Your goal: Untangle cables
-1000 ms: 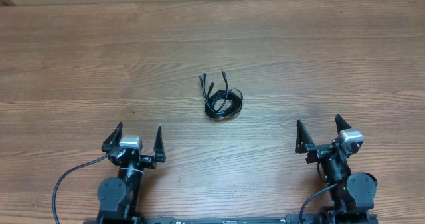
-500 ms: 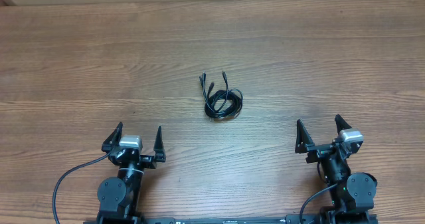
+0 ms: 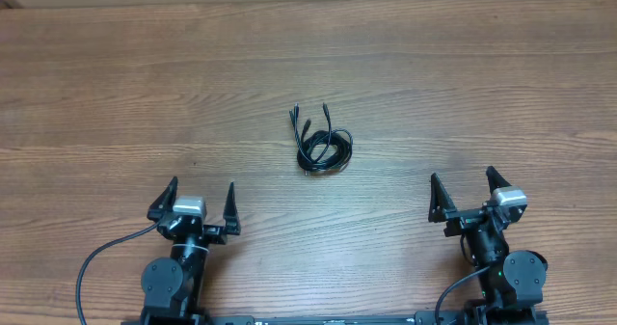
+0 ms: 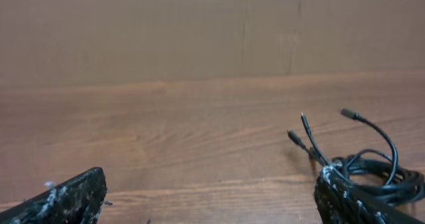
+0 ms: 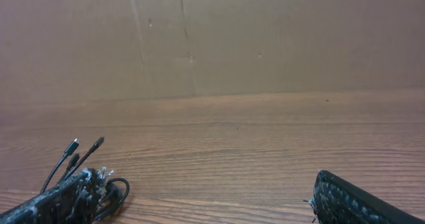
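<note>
Change since earlier: we find none. The cables (image 3: 321, 140), the left gripper (image 3: 202, 182) and the right gripper (image 3: 461, 173) all sit where they were a second ago.
Cables: one small black tangle near the middle of the wooden table (image 3: 116, 84). The loops are bunched on the near side and the thin plug ends fan toward the far edge. It lies well apart from both arms.
Left gripper: fingers spread wide and holding nothing, parked at the near edge to the left of the tangle.
Right gripper: likewise spread wide and empty, to the right of the tangle.
Risk, pinching the knot: we judge that closing on the bunched loops would catch several cords at once and tighten the snarl.
Risk, one-arm pull: the bundle looks light, so it would probably slide whole across the wood and not loosen.
Risk, thin cords: they lie flat, so fingertips may scrape the table and miss.
Risk, plugs: an end drawn through a loop could snag.
Writing: we can read no brand, label or lettering anywhere.
</note>
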